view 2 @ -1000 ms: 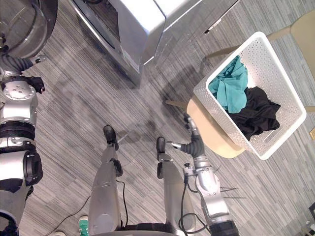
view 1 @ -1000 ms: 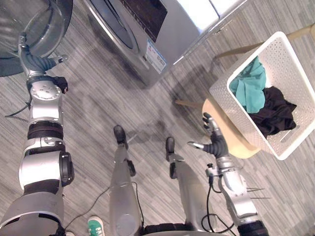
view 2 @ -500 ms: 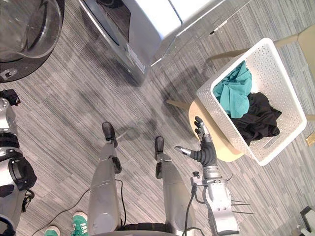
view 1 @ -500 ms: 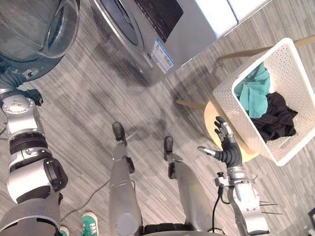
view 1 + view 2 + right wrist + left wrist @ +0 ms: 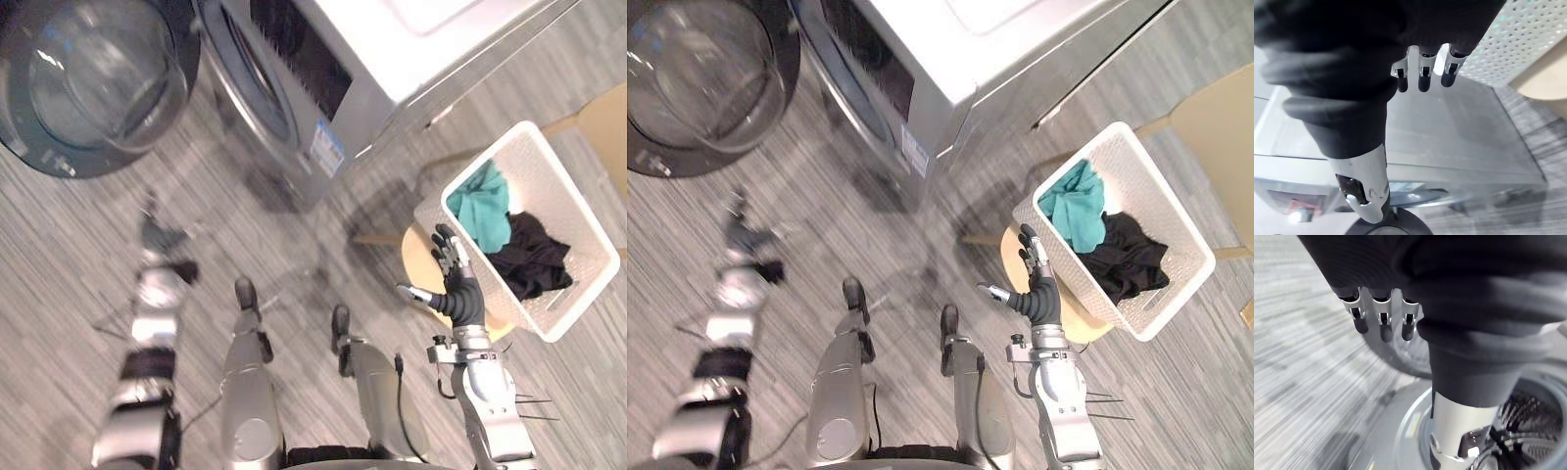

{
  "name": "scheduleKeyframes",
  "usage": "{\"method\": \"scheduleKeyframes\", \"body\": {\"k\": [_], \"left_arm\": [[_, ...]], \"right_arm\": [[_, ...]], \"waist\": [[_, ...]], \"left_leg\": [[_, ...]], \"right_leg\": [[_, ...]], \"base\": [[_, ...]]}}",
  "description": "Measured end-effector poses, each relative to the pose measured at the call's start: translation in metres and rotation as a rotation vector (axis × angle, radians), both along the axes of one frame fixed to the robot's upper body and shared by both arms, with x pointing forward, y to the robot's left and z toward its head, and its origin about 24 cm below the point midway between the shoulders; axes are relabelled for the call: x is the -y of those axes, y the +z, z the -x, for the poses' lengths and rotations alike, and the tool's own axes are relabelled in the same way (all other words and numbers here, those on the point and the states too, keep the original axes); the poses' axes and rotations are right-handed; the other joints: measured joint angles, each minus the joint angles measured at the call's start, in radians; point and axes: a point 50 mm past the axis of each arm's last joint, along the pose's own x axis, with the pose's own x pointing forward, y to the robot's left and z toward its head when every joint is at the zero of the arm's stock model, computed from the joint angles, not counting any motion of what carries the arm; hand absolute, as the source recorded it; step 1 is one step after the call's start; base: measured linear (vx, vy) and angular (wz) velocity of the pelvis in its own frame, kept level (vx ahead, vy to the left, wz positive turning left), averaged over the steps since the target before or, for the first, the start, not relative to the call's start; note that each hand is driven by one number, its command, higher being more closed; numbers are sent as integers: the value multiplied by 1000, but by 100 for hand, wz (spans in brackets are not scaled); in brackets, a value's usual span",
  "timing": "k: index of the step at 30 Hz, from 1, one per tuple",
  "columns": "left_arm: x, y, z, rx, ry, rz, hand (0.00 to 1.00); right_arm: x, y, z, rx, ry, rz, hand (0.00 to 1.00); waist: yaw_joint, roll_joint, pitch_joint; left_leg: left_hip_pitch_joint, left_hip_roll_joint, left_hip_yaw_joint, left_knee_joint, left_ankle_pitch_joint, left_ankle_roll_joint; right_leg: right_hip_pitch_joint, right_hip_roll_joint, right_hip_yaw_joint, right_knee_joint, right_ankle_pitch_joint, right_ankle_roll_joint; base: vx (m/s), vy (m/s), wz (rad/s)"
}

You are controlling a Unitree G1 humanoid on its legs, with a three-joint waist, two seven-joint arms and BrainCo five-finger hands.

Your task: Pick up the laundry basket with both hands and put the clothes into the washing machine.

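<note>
Laundry basket point(image 5: 1161, 196): white perforated plastic, matt. Inside it, teal cloth point(image 5: 1073, 211) and black cloth point(image 5: 1127, 259), both soft and crumpled. Washing machine point(image 5: 1019, 59): smooth silver-grey metal with a slight sheen; door point(image 5: 700, 73) is glossy clear glass. Chair point(image 5: 419, 257): smooth pale wood. Floor point(image 5: 872, 225): matt grey, finely striped. Right hand point(image 5: 453, 284): dark ribbed cover.

Both eye views look steeply down from the head, sharing the washing machine point(image 5: 343, 69) and laundry basket point(image 5: 578, 245); both wrist views face the machine from close by.
</note>
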Motion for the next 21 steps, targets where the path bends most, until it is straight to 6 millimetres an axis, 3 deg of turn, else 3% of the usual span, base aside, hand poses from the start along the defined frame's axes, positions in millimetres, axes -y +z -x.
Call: {"method": "scheduleKeyframes", "body": {"k": [3, 5, 7, 9, 10, 12, 13, 14, 15, 16, 17, 18, 19, 20, 21], "left_arm": [[8, -35, 39, -171, 4, 47, 0], [9, -48, 57, -252, -5, 50, 0], [13, -56, 66, -296, -13, 61, 0], [18, -60, 69, -315, -29, 57, 0], [20, -63, 72, -335, -34, 59, 0], [24, -69, 81, -379, -50, 60, 0], [23, -73, 87, -410, -52, 54, 0], [22, -76, 92, -435, -53, 54, 0], [21, -77, 95, -445, -52, 58, 0], [18, -77, 96, -442, -36, 66, 0], [17, -77, 96, -441, -32, 66, 0], [17, -78, 97, -446, -28, 67, 0], [18, -77, 95, -441, -37, 62, 0], [19, -76, 94, -432, -48, 58, 0], [19, -75, 91, -420, -53, 56, 0]], "right_arm": [[7, -10, -4, -47, -29, 36, 0], [5, -9, -10, -41, -25, 50, 0], [4, -6, -15, -28, -21, 70, 0], [2, -6, -22, -30, -26, 93, 0], [2, -8, -25, -40, -25, 110, 0], [4, -17, -26, -86, -20, 143, 0], [1, -21, -25, -105, -5, 166, 0], [-1, -24, -24, -117, 12, 189, 0], [-3, -26, -23, -124, 28, 209, 0], [-7, -33, -22, -152, 66, 262, 0], [-7, -35, -21, -162, 76, 283, 0], [-9, -40, -21, -184, 99, 319, 0], [-10, -42, -21, -195, 113, 337, 0], [-10, -43, -21, -198, 116, 348, 0], [-8, -43, -25, -199, 111, 368, 0]], "waist": [[-8, 31, -39], [-12, 34, -41], [-30, 48, -59], [-45, 52, -67], [-48, 60, -77], [-48, 83, -105], [-48, 97, -116], [-47, 111, -125], [-45, 112, -125], [-29, 115, -127], [-30, 120, -127], [-31, 124, -127], [-31, 115, -122], [-29, 116, -122], [-26, 115, -121]], "left_leg": [[65, 6, 62, 9, -33, -2], [133, 11, 128, 12, -60, -7], [183, 21, 193, 1, -77, -10], [259, 36, 282, -24, -86, -12], [298, 44, 335, -20, -103, -22], [352, 66, 402, -8, -128, -54], [374, 104, 442, 51, -164, -74], [380, 148, 458, 114, -183, -88], [377, 182, 455, 176, -187, -89], [343, 268, 389, 369, -174, -50], [323, 294, 348, 434, -157, -21], [274, 326, 252, 563, -84, 67], [213, 316, 152, 668, -111, 50], [188, 300, 119, 703, -140, 41], [150, 239, 57, 715, -187, 38]], "right_leg": [[41, 9, 83, -57, 38, 15], [71, 14, 158, -91, 68, 32], [74, 9, 125, -116, 115, 37], [83, -42, -146, -138, 142, -35], [109, -82, -323, -140, 107, -84], [151, -125, -510, -140, 100, -84], [165, -106, -509, -142, 105, -60], [166, -76, -475, -141, 99, -61], [167, -63, -452, -138, 93, -64], [180, -26, -403, -132, 90, -71], [188, -13, -387, -127, 90, -74], [210, 1, -360, -122, 88, -82], [230, 0, -329, -126, 87, -90], [236, -5, -314, -128, 87, -91], [253, -21, -285, -135, 87, -90]], "base": [[100, 46, -75], [78, 89, -133], [53, 90, -125], [46, 71, -119], [57, 69, -118], [99, 35, -120], [136, -51, -118], [131, -89, -104], [245, -192, -126], [228, -176, -116], [268, -198, -123], [208, -85, -81], [212, -50, -78], [206, 19, -73], [165, 33, -58]]}}
